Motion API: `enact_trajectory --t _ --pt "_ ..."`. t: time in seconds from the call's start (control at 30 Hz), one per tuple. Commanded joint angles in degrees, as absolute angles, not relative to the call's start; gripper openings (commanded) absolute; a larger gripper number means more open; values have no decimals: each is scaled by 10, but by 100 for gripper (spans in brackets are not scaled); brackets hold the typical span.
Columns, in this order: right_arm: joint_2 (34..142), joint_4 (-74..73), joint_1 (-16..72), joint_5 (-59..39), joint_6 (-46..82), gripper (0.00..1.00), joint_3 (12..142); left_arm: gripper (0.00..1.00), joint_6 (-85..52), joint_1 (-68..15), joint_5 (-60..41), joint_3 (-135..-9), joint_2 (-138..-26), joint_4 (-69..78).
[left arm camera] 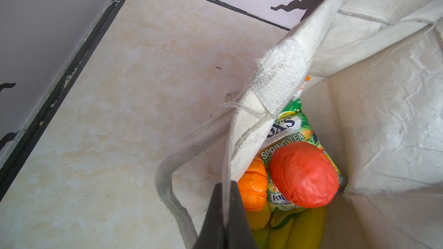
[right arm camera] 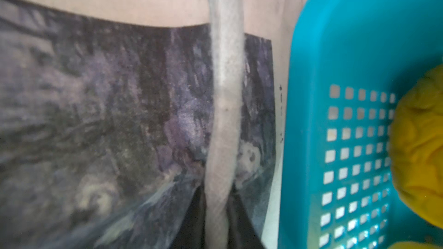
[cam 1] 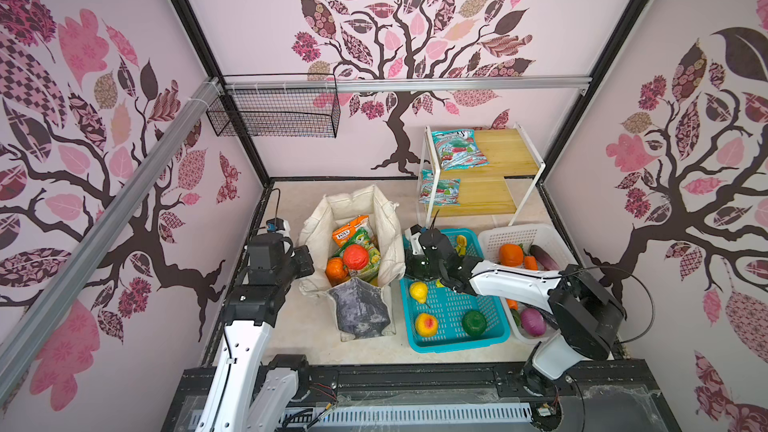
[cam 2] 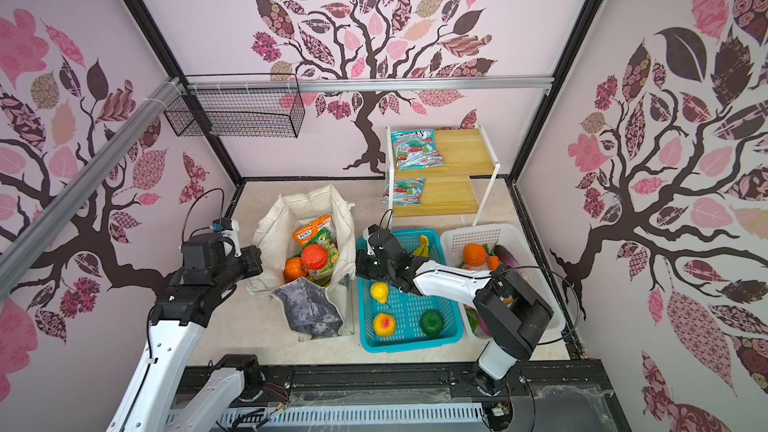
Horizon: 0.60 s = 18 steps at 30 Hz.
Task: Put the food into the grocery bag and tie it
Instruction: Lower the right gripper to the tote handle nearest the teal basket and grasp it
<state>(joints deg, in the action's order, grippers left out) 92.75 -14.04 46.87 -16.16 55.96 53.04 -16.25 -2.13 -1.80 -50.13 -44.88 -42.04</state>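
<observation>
Cream canvas grocery bag [cam 1: 388,222] stands upright on the table [cam 1: 299,326], mouth open upward, just left of the teal basket [cam 1: 457,344] in both top views. The mouth's long axis runs near-to-far. Its dark printed panel [cam 1: 359,309] is on the near face, sagging fwd.

Inside: the red vegetable [cam 1: 355,256] is on top w/ the orange [cam 1: 336,270] touching it, both resting on the green-yellow packet [cam 1: 370,261]. The orange FOX'S packet [cam 1: 350,231] sits toward the far end, tilted. The banana bunch [left arm camera: 304,231] lies underneath all that, seen best from the L wrist view.

L arm rises from the near-left base, elbow bent, wrist level w/ the bag's left wall. The left gripper [left arm camera: 225,195] is pinched tight on the rim fabric there.

R arm reaches from the near-right base, forearm low across the teal basket, wrist turned down at the gap btwn bag and basket. The right gripper [right arm camera: 217,202] is closed on a cream handle [right arm camera: 225,92], which runs straight out from btwn the fingers across the panel.

A yellow fruit [right arm camera: 422,152] lies in the teal basket near that gripper. The white basket [cam 1: 523,233] is just right of the teal one.
</observation>
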Motion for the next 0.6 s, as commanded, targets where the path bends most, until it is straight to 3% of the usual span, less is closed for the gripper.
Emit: enact_trajectory --t 0.0,0.13,0.33,0.57 --pt "910 -119 472 -125 530 10 544 0 -156 -20 -29 -487 -446 -416" --pt "865 -43 472 -63 487 0 554 0 -156 -20 -28 -487 -446 -417" --pt "769 47 469 47 415 0 557 0 -164 -20 -29 -489 -445 -414" --pt "715 201 469 126 309 0 648 0 -185 -20 -60 -501 -453 -406"
